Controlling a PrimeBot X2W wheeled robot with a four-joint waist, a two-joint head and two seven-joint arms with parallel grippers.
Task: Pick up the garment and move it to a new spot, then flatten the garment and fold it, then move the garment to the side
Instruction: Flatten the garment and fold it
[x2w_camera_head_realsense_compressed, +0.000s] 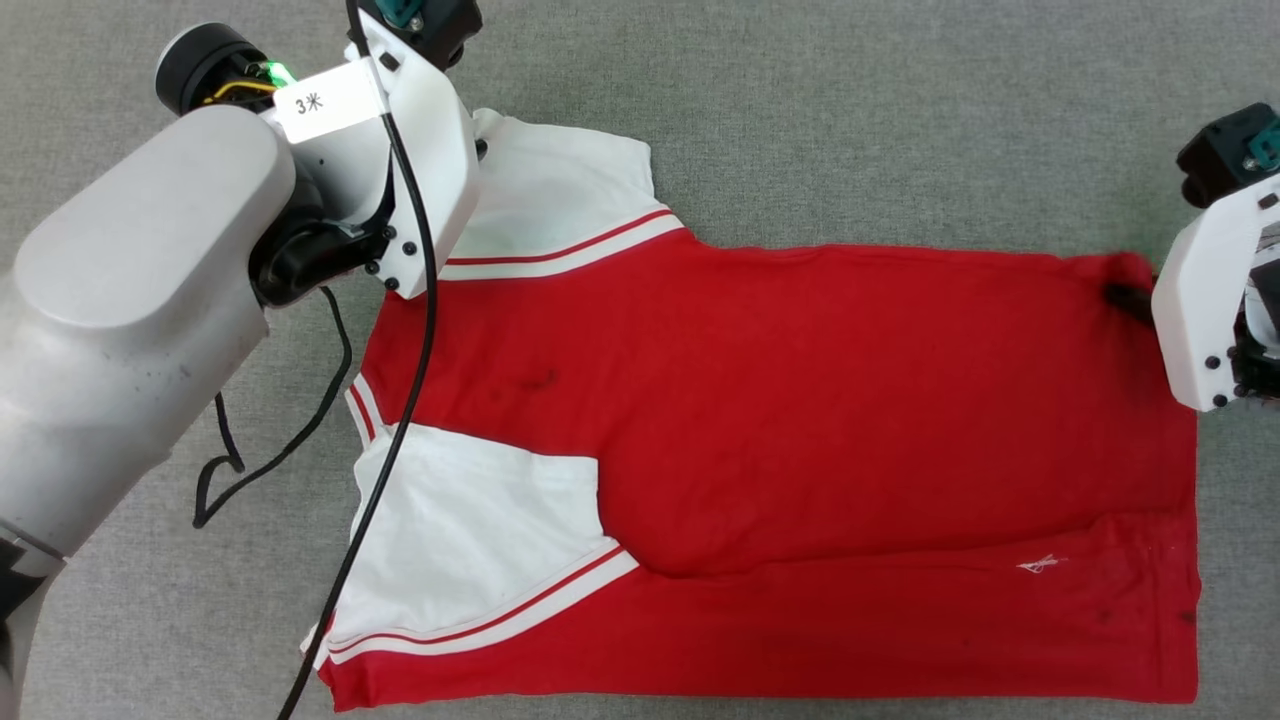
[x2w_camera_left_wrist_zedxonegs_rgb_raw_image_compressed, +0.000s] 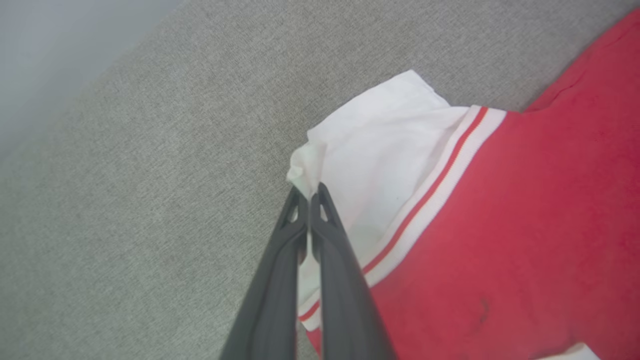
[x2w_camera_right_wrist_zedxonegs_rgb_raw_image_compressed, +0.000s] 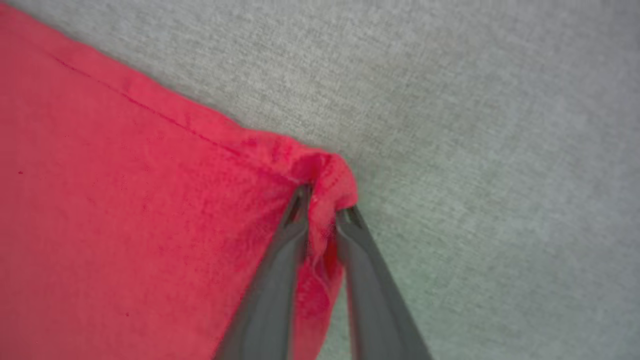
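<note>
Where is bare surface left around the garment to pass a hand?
Bare grey surface runs beyond the garment's far edge, between the left gripper on the white sleeve and the right gripper on the red hem corner. Crowded by the left forearm: a black cable loops there.

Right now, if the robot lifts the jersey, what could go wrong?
The left jaws pinch only the tip of the white sleeve, which may slip out. The right jaws take just a small bunched hem corner of the red jersey, so it could pull free. The black cable hanging over the jersey might snag the cloth.
</note>
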